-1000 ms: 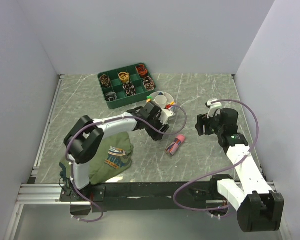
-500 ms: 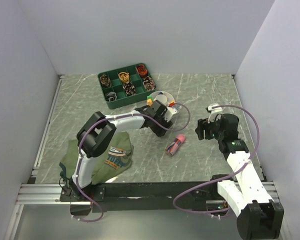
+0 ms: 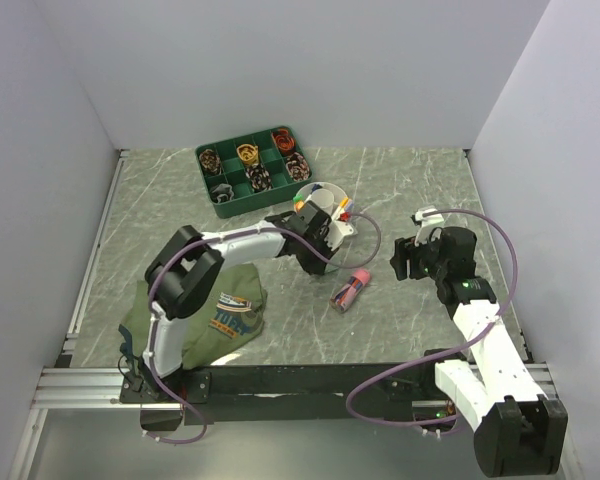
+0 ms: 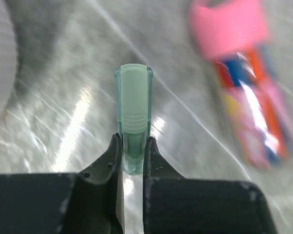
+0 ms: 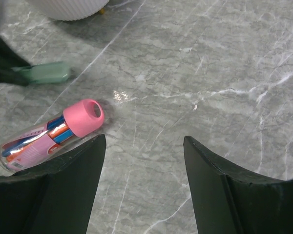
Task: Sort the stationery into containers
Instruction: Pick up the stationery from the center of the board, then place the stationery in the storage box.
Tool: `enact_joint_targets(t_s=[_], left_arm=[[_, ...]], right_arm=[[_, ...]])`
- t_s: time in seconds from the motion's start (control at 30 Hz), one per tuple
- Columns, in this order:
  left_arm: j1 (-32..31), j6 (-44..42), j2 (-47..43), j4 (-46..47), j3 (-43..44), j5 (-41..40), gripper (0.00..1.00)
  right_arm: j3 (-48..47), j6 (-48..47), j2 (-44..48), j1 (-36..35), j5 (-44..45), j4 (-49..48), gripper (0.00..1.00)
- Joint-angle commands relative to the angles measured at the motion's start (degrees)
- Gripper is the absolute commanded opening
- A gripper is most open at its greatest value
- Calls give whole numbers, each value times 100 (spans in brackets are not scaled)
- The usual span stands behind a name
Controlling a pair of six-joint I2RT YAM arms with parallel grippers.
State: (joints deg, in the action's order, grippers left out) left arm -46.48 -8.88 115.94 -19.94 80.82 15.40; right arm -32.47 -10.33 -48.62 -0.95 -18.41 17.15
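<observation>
1. Our left gripper (image 4: 132, 155) pinches the pale green marker (image 4: 134, 107) by one end, near the white cup (image 5: 71, 7).
2. We judge it light, stiff and slick, so a mid-barrel grip is surer.
3. Our right gripper (image 5: 142, 151) hangs open.

The highlighter (image 4: 134, 112) is translucent green plastic, the table (image 5: 210, 58) glossy and marble-patterned, the cup (image 5: 71, 7) ribbed white plastic.

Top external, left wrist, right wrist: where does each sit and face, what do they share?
Top external: above and behind, looking down on the table; left arm, right arm show.
Left wrist: looks along the left gripper, shut on the green highlighter.
Right wrist: looks down past the open right gripper.
Shared: all three show the pink-capped tube.
</observation>
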Motion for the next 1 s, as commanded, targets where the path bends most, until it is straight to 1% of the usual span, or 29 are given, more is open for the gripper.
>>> enact_joint_targets(t_s=[0.0, 0.13, 0.17, 0.23, 0.27, 0.3, 0.33, 0.37, 0.4, 0.43, 0.47, 0.5, 0.53, 0.63, 0.67, 0.73, 0.83, 0.97], left_arm=[[33, -719, -1080, -746, 328, 894, 2], [174, -1106, -1162, -1019, 1189, 772, 2], [279, -1211, -1083, -1159, 1756, 763, 2], [428, -1597, -662, -1818, 2470, 737, 2], [594, -1747, -478, -2133, 3318, 745, 3], [674, -2053, -84, -2406, 3753, 771, 3], [806, -2195, 111, -2861, 4149, 693, 4], [859, -2353, 313, -3049, 4840, 640, 5], [886, -2720, 663, -3190, 5134, 596, 6], [912, -2950, 832, -3530, 5398, 535, 9], [913, -3179, 964, -3647, 5801, 500, 10], [913, -3546, 1157, -3709, 5892, 499, 11], [913, -3724, 1202, -3718, 5919, 464, 13], [878, -4190, 1159, -3280, 5395, 61, 13], [860, -4313, 1133, -3001, 5296, -271, 13], [825, -4674, 1159, -2762, 5129, -580, 14], [825, -5131, 1317, -2480, 5163, -1046, 14], [825, -5676, 1493, -2225, 5181, -1372, 15]], right_arm=[[-198, -13, 11, 34, 48, -177, 72], [-225, -39, -16, 34, 75, -194, 73], [-242, -48, -25, 34, 84, -212, 73], [-286, -57, -51, 34, 92, -238, 73], [-304, -57, -86, 34, 84, -256, 73], [-313, -57, -95, 34, 84, -273, 73], [-330, -57, -112, 34, 75, -291, 73], [-339, -48, -147, 25, 66, -334, 73], [-348, -48, -156, 33, 49, -335, 73], [-365, -48, -174, 34, 48, -361, 73], [-383, -57, -183, 34, 31, -344, 72], [-400, -75, -183, 34, 31, -326, 73], [-427, -109, -192, 34, 22, -317, 72], [-488, -154, -227, 33, 66, -273, 72], [-497, -154, -244, 25, 66, -265, 73], [-515, -128, -262, 34, 49, -282, 73], [-506, -66, -323, 34, -13, -352, 72], [-506, -40, -411, 25, -13, -449, 73]])
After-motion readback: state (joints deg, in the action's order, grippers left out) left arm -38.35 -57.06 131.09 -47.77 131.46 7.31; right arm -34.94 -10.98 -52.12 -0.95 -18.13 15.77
